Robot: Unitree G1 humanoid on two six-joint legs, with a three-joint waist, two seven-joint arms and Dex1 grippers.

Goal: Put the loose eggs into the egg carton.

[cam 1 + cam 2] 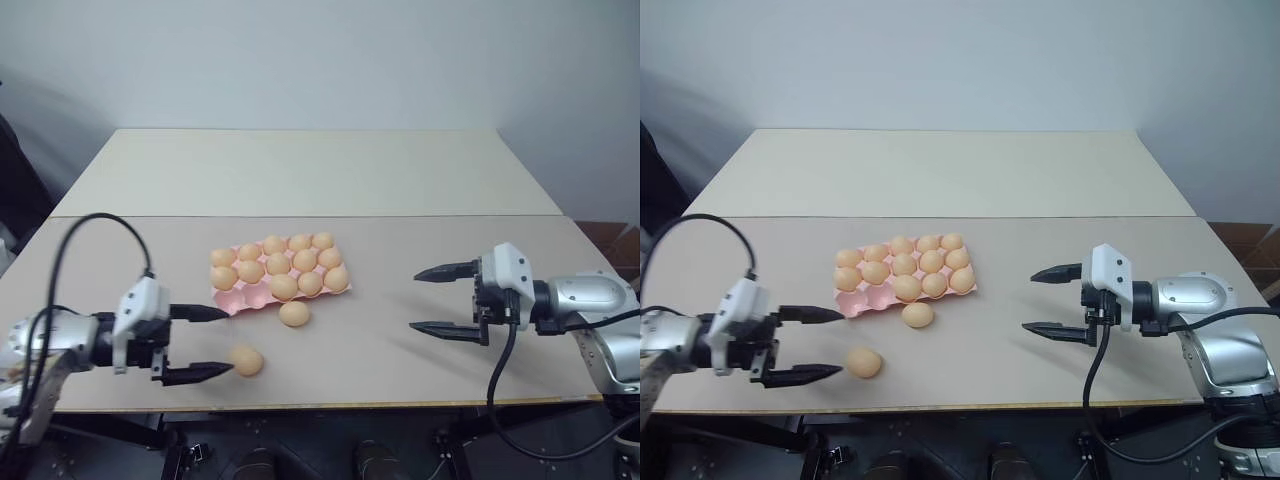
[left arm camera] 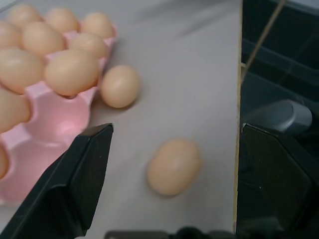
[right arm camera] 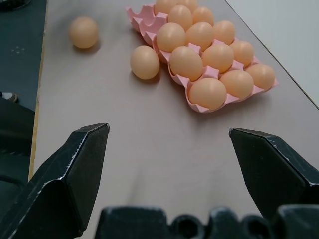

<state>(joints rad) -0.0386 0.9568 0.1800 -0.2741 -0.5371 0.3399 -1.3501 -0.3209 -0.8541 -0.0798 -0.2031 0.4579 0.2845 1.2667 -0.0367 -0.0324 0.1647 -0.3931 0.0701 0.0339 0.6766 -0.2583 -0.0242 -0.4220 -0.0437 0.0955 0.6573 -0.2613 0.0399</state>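
The pink egg carton (image 1: pixel 228 300) lies mid-table, most cups filled with tan-orange eggs, its front-left cups bare. Two loose eggs rest on the table. One egg (image 1: pixel 294 313) sits just in front of the carton's front edge. The other egg (image 1: pixel 246 360) lies near the table's front edge, just beyond the fingertips of my left gripper (image 1: pixel 213 342), which stands open and empty. In the left wrist view this egg (image 2: pixel 174 166) lies between the fingers' lines. My right gripper (image 1: pixel 432 299) hovers open and empty well to the right of the carton, pointing toward it.
The table's front edge (image 1: pixel 330 405) runs close below the near egg. A second, paler table (image 1: pixel 300 170) adjoins behind. A black cable (image 1: pixel 100 225) loops above my left arm.
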